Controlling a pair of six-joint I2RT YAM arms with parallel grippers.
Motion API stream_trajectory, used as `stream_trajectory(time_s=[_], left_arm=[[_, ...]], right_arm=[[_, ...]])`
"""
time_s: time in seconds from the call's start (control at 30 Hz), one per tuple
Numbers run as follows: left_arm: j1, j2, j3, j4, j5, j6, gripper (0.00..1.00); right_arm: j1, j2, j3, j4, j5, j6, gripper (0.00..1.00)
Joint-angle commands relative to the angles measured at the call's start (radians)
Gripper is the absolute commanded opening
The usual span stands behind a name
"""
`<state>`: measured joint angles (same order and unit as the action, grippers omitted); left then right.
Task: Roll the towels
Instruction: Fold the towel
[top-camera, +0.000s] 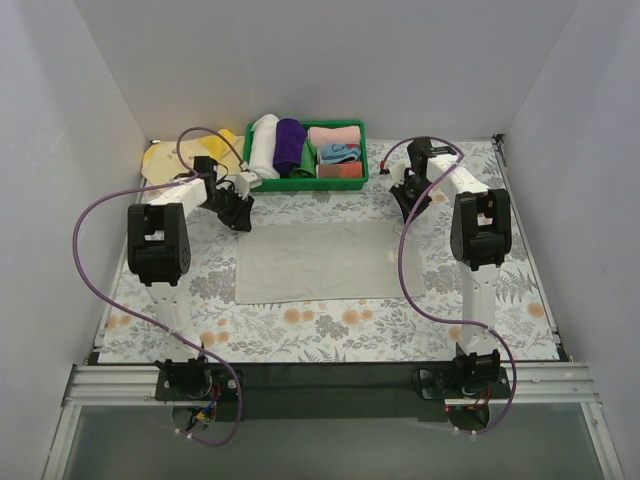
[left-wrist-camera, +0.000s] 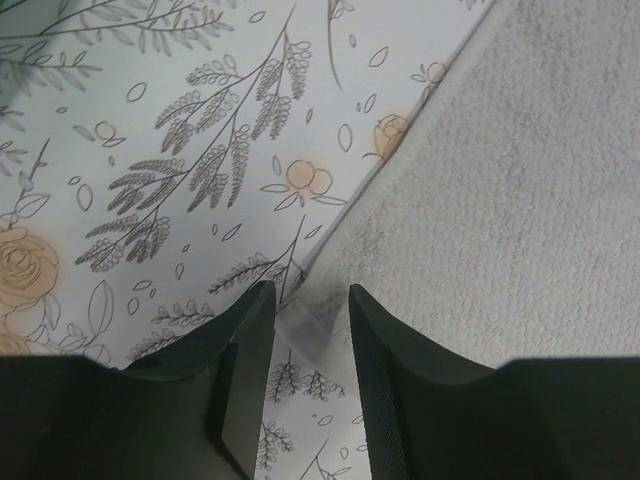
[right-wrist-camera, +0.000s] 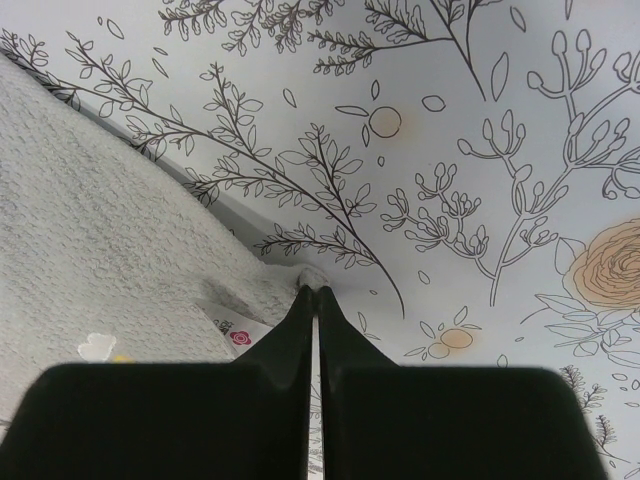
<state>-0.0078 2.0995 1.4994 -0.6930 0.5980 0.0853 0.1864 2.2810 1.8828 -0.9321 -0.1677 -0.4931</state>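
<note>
The light grey towel (top-camera: 315, 260) lies flat in the middle of the table. My left gripper (top-camera: 240, 215) is open at its far left corner. In the left wrist view the corner (left-wrist-camera: 330, 300) lies between the spread fingers of the gripper (left-wrist-camera: 310, 295). My right gripper (top-camera: 408, 215) is shut on the far right corner. In the right wrist view its tips (right-wrist-camera: 312, 292) pinch a small bunch of grey towel (right-wrist-camera: 90, 250) beside a sewn label (right-wrist-camera: 240, 335). The pale yellow towel (top-camera: 165, 160) lies at the back left.
A green basket (top-camera: 300, 183) stands at the back centre. It holds a white roll (top-camera: 263, 145), a purple roll (top-camera: 289, 145), a pink cloth (top-camera: 335, 135) and a blue cloth (top-camera: 338, 153). White walls close in the floral table (top-camera: 330, 320).
</note>
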Motion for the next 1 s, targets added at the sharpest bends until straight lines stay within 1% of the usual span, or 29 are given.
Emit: stream_trajectory(time_s=[0.0,0.13,0.23,0.3,0.37,0.43,0.63,0.83,0.97], left_arm=[[-0.032,-0.015,-0.045,-0.036,-0.018,0.011,0.33],[-0.037,-0.018,-0.060,-0.025,-0.030,0.011,0.32],[-0.035,-0.025,-0.071,-0.010,-0.055,0.004,0.25],[-0.037,-0.029,-0.073,-0.005,-0.072,0.001,0.23],[-0.032,-0.039,-0.071,0.007,-0.098,-0.005,0.24],[-0.029,-0.045,-0.068,0.007,-0.116,-0.007,0.28],[-0.026,-0.078,-0.076,0.003,-0.162,0.007,0.34],[-0.018,-0.098,-0.094,0.018,-0.196,-0.001,0.34],[-0.018,-0.093,-0.100,0.012,-0.179,-0.001,0.32]], right_arm=[[0.007,-0.021,-0.011,-0.017,-0.003,-0.004,0.01],[0.007,-0.020,-0.011,-0.017,-0.001,-0.004,0.01],[0.007,-0.020,-0.011,-0.017,-0.001,-0.004,0.01],[0.007,-0.020,-0.011,-0.019,0.000,-0.004,0.01],[0.008,-0.021,-0.013,-0.019,0.000,-0.005,0.01],[0.008,-0.023,-0.016,-0.019,0.002,-0.005,0.01],[0.004,-0.026,-0.019,-0.019,0.008,-0.010,0.01],[0.005,-0.028,-0.019,-0.019,0.007,-0.010,0.01],[0.005,-0.029,-0.019,-0.017,0.005,-0.010,0.01]])
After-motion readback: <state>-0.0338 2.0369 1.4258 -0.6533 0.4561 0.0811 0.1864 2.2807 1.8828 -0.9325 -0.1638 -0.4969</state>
